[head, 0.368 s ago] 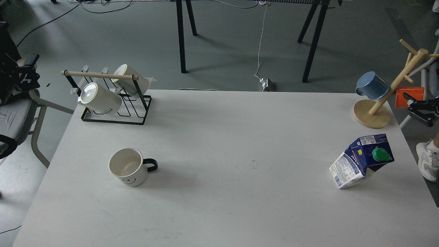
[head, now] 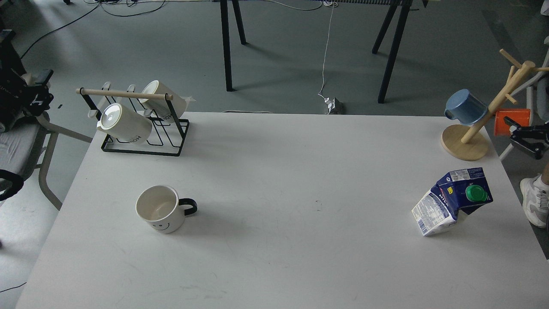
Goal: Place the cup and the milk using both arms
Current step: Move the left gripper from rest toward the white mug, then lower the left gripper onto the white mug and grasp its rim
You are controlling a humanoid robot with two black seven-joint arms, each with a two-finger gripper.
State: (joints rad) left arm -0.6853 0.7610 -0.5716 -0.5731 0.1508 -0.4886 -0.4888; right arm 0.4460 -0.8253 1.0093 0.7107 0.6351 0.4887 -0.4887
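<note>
The cup (head: 160,208), a white mug with a black handle and a smiley face, stands upright on the left part of the white table (head: 274,171), handle pointing right. The milk (head: 453,201), a dented blue and white carton with a green cap, stands leaning at the right side. My left gripper (head: 39,88) is dark at the left edge, off the table, far from the cup. My right gripper (head: 511,130) is at the right edge beyond the table, above the carton in the view; its two fingers are spread and empty.
A black wire rack (head: 141,124) with two white lettered mugs stands at the back left. A wooden mug tree (head: 472,137) holding a blue cup (head: 465,107) stands at the back right. A chair (head: 25,141) is left of the table, and a person's shoe (head: 534,199) is at the right.
</note>
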